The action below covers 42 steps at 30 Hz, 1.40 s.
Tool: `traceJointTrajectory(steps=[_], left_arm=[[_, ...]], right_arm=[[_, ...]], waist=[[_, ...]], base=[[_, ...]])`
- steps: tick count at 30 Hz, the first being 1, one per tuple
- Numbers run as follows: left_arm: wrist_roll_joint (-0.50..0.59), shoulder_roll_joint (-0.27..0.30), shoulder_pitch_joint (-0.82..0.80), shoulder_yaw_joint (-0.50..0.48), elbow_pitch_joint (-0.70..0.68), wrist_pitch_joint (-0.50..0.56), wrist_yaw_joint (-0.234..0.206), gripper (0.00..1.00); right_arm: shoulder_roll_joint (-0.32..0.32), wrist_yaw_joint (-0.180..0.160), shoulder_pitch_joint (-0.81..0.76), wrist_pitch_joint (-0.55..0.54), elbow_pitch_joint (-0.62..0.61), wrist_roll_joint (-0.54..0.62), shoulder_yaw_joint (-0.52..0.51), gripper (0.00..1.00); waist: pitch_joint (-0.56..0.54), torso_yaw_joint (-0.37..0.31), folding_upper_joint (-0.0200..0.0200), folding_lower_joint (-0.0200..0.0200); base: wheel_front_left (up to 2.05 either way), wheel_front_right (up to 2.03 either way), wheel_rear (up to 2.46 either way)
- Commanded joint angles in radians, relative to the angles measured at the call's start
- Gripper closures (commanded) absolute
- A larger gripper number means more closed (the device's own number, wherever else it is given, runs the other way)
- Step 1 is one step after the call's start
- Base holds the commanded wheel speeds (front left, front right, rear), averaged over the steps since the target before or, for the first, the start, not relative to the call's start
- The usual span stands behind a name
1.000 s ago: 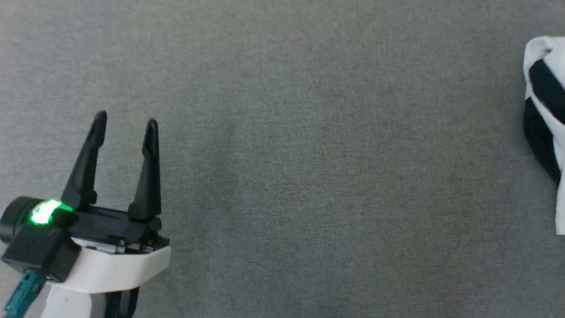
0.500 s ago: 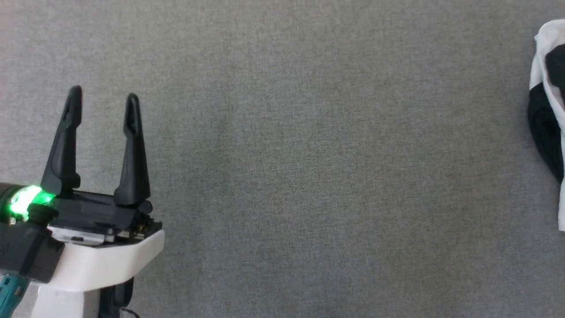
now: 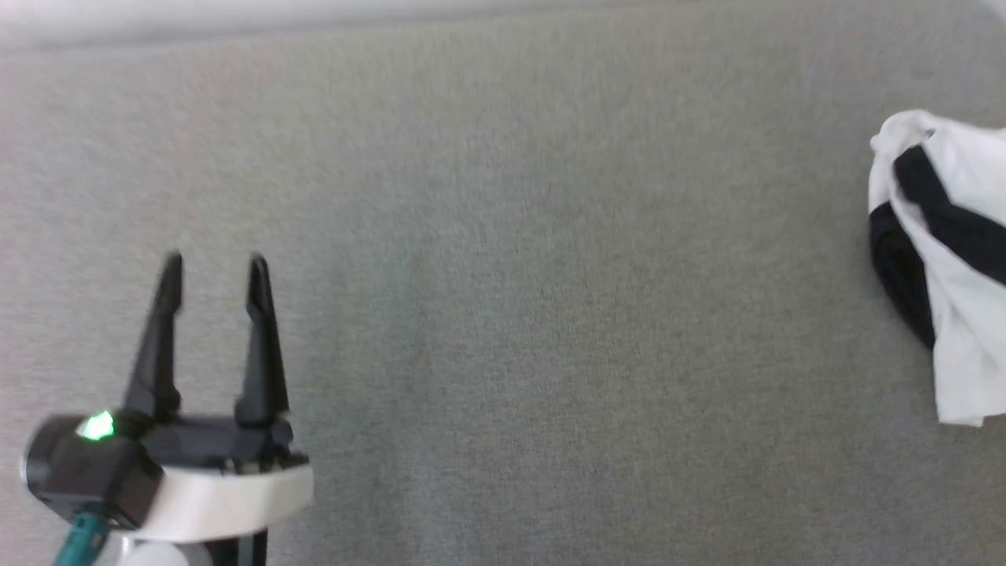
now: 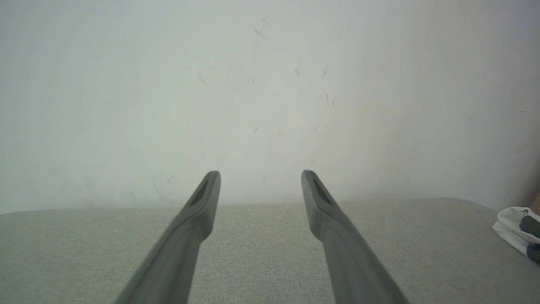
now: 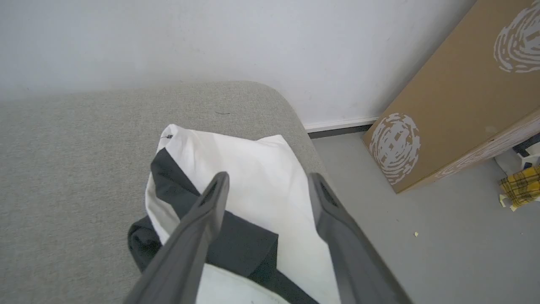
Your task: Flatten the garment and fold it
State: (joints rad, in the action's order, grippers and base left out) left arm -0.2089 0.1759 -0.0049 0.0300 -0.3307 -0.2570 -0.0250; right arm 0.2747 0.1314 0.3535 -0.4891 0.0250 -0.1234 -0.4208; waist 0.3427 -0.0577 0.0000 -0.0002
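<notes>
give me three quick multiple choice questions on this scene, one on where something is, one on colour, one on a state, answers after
1. In the head view, where on the grey fabric surface does the T-shirt lie?
A) the centre
B) the far right edge
C) the lower left corner

2. What colours is the T-shirt?
A) red and blue
B) all grey
C) white and black

3. How does the right gripper stand?
A) open
B) shut on the T-shirt
C) shut and empty

Answers:
1 B: it sits bunched at the right edge, far across from the left gripper.
2 C: white cloth with black bands across it.
3 A: the right wrist view shows its two fingers spread apart over the cloth.
</notes>
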Motion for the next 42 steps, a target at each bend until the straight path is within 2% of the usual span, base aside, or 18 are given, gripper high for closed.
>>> traceJointTrajectory(steps=[1, 8, 17, 21, 27, 35, 42], left_arm=[[0.011, -0.006, 0.018, -0.005, 0.009, -0.005, 0.008, 0.00], [0.013, -0.018, 0.093, 0.007, 0.099, -0.005, 0.016, 0.00], [0.018, -0.032, 0.150, 0.018, 0.149, -0.004, -0.009, 0.00], [0.020, -0.035, 0.174, 0.021, 0.166, -0.001, -0.020, 0.00], [0.029, -0.029, 0.204, 0.029, 0.186, 0.002, -0.027, 0.00], [0.031, -0.034, 0.245, 0.046, 0.205, 0.000, -0.031, 0.00], [0.037, -0.038, 0.259, 0.057, 0.217, -0.002, -0.033, 0.00]], right_arm=[[-0.014, -0.001, -0.017, 0.018, -0.015, -0.012, 0.006, 0.00], [-0.103, -0.001, -0.120, 0.174, -0.139, -0.073, 0.086, 0.00], [-0.189, -0.001, -0.271, 0.394, -0.228, -0.046, 0.225, 0.00], [-0.208, -0.001, -0.335, 0.474, -0.214, -0.020, 0.261, 0.00], [-0.223, -0.001, -0.421, 0.558, -0.186, 0.039, 0.255, 0.00], [-0.224, -0.001, -0.497, 0.646, -0.077, -0.003, 0.233, 0.00], [-0.224, -0.001, -0.504, 0.699, -0.017, -0.013, 0.234, 0.00]], waist=[[-0.109, 0.022, 0.0000, 0.0002], [-0.202, 0.050, 0.0000, 0.0002], [-0.283, 0.077, 0.0000, 0.0002], [-0.312, 0.087, 0.0000, 0.0002], [-0.339, 0.098, 0.0000, 0.0002], [-0.369, 0.105, 0.0000, 0.0002], [-0.381, 0.101, 0.0000, 0.0002]], base=[[0.00, 0.00, 0.00], [0.00, 0.00, 0.00], [0.00, 0.00, 0.00], [0.00, 0.00, 0.00], [0.00, 0.00, 0.00], [0.00, 0.00, 0.00], [0.00, 0.00, 0.00]])
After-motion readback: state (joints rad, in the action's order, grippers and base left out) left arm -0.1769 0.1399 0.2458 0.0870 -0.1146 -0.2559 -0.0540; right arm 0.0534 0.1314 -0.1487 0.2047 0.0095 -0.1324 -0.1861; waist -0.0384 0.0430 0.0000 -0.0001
